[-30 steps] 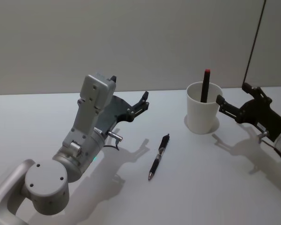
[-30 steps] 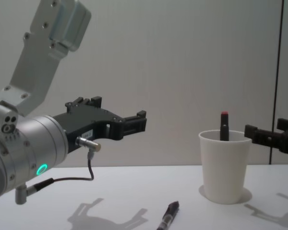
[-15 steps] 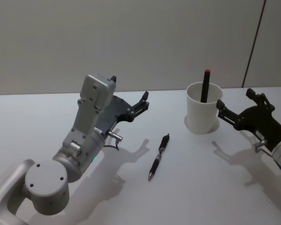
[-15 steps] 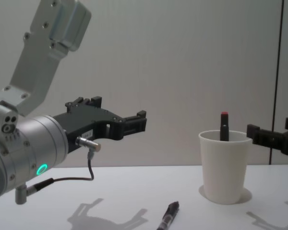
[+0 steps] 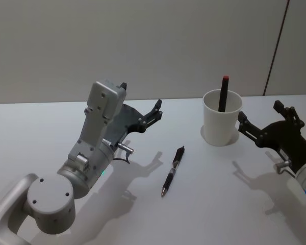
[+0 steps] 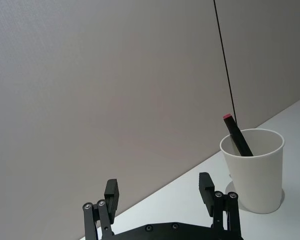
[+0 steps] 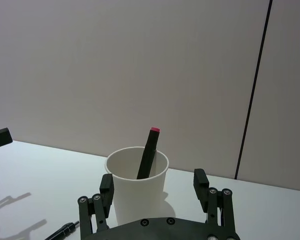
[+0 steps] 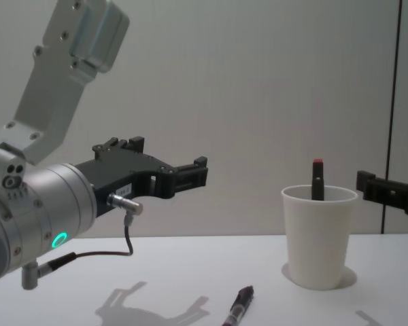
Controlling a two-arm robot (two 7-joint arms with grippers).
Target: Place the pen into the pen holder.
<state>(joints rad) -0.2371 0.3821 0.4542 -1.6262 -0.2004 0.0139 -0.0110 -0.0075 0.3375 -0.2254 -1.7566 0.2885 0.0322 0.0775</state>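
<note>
The pen (image 5: 173, 170), black with a silver tip, lies on the white table between the two arms; its upper end also shows in the chest view (image 8: 238, 307). The pen holder (image 5: 222, 125), a white paper cup, stands upright at the back right with a black, red-capped pen (image 5: 223, 94) leaning inside it. My right gripper (image 5: 259, 114) hovers open and empty just right of the cup, facing it (image 7: 135, 190). My left gripper (image 5: 155, 109) is raised and open, behind and left of the lying pen, holding nothing.
The table (image 5: 219, 204) is bare white around the pen and cup. A grey wall rises close behind the table's far edge, with a dark vertical seam (image 5: 275, 46) at the right. My left arm's silver body (image 5: 86, 163) takes up the near left.
My right gripper has drawn back from the cup, toward the right and nearer to me. The left arm, the lying pen and the cup have not moved.
</note>
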